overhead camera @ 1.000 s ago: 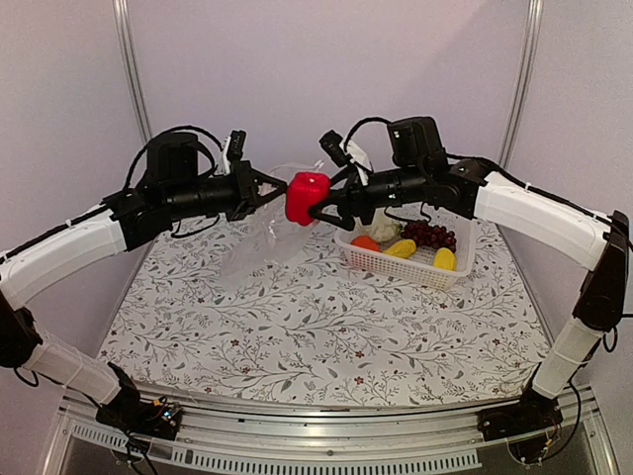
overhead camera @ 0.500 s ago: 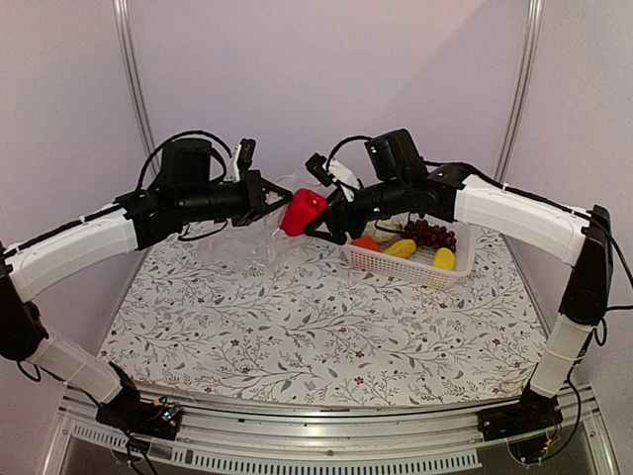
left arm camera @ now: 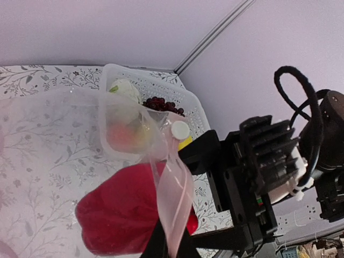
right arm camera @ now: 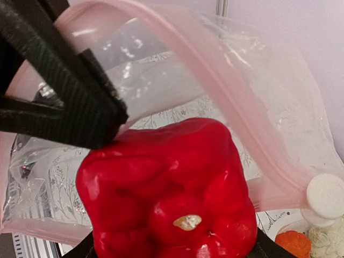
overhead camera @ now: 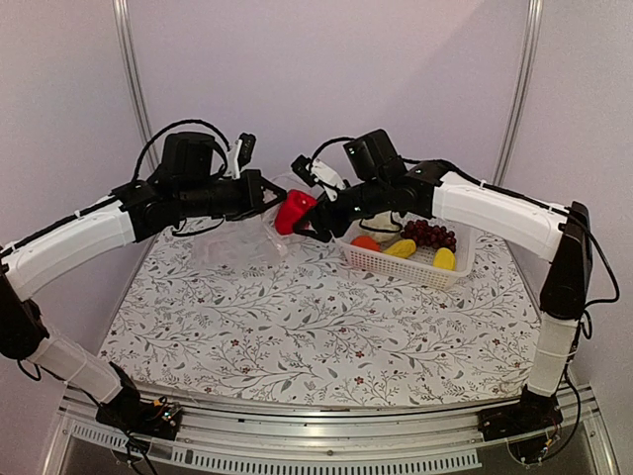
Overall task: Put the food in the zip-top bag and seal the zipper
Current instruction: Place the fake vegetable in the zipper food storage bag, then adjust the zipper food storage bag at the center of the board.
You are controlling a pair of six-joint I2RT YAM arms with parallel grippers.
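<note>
My left gripper (overhead camera: 265, 198) is shut on the mouth edge of the clear zip-top bag (overhead camera: 232, 247) and holds it up above the table. The pinkish zipper (left arm camera: 173, 188) curls out from between that gripper's fingertips (left arm camera: 161, 247). My right gripper (overhead camera: 305, 220) is shut on a red toy pepper (overhead camera: 289, 214), one piece of the food. The pepper (right arm camera: 172, 193) sits right at the bag's open mouth, framed by the zipper (right arm camera: 226, 91). The left gripper's black fingers (right arm camera: 70, 102) touch the pepper's upper left side.
A white lattice basket (overhead camera: 407, 267) stands at the back right, under the right arm. It holds cauliflower (overhead camera: 382, 227), purple grapes (overhead camera: 431, 235), yellow pieces (overhead camera: 402, 248) and an orange piece (overhead camera: 365, 242). A white round tab (right arm camera: 325, 196) sits at the zipper's end.
My right gripper has carried the red pepper left and slightly down to the bag's mouth. The left gripper has stayed on the bag edge and shifted a little down.
</note>
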